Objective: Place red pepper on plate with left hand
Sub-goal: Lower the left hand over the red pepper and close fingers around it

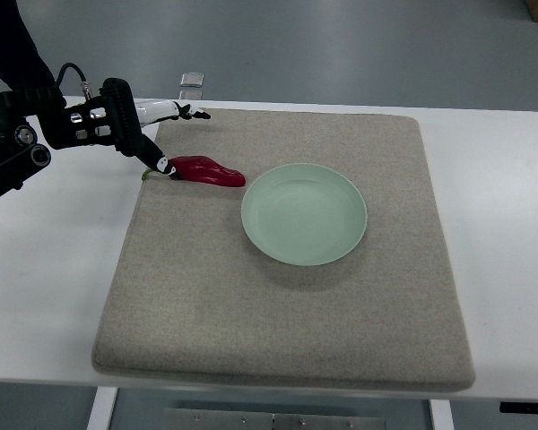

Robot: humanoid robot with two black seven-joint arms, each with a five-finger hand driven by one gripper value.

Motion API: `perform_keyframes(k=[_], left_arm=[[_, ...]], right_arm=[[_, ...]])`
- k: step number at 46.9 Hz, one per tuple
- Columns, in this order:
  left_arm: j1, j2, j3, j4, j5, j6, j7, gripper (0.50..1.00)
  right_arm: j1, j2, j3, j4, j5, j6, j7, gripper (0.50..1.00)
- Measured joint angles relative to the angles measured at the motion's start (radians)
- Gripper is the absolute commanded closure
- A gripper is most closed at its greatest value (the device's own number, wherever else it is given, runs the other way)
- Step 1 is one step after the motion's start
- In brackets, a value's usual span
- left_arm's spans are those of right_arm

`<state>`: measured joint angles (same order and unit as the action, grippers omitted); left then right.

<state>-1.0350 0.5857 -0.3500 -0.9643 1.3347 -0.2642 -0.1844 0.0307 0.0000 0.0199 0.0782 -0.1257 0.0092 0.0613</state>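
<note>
left robot hand (157, 143) hovering at the pepper (206, 170) stem end, one finger above it, others spread, nothing gripped | pepper lying on the mat (278, 331), long axis running left-right, tip pointing toward the plate (304, 214) just right | path clear | right arm unseen
</note>
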Motion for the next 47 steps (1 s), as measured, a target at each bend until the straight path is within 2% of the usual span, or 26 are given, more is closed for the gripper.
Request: perform_keyframes(k=[26,35,40,43,47], left_arm=[[0.002,-0.131,0.026,0.109,0.059,0.005,0.002,0.527],[0.004,-0.141,0.027,0.122,0.147,0.071,0.002,0.544],[0.005,-0.142,0.027,0.122,0.168,0.081,0.002,0.600],[0.008,-0.142,0.028,0.121,0.168,0.082,0.002,0.615],[0.009,-0.142,0.041,0.121,0.169,0.081,0.002,0.666]], right_arm=[[0.000,0.000,0.000,0.000,0.000,0.000,0.000,0.572],[0.000,0.000,0.000,0.000,0.000,0.000,0.000,0.572],[0.000,0.000,0.000,0.000,0.000,0.000,0.000,0.572],[0.000,0.000,0.000,0.000,0.000,0.000,0.000,0.572],[0.000,0.000,0.000,0.000,0.000,0.000,0.000,0.572]])
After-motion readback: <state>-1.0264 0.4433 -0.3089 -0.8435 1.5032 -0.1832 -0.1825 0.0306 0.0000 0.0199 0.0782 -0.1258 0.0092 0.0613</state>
